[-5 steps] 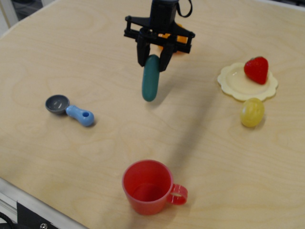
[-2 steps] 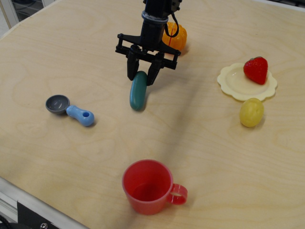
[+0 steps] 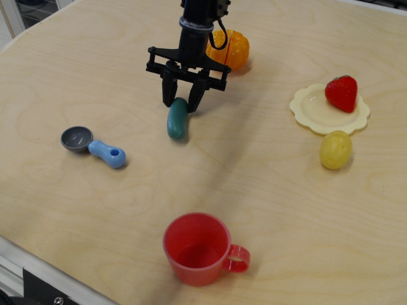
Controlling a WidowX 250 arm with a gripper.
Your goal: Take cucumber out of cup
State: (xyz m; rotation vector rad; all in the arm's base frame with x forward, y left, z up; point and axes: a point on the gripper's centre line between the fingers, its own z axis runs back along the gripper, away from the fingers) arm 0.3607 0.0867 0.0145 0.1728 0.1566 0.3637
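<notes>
The smooth dark teal-green toy cucumber [image 3: 177, 119] is already out; the red plastic cup [image 3: 197, 248], well in front of the black hand [image 3: 181, 101], looks empty. The hand's fingers grip the cucumber's top end, its lower end at the wooden table [image 3: 267, 184]. Only letting go seems left.

Pale wooden table [image 3: 76, 57], metal-edged.
</notes>
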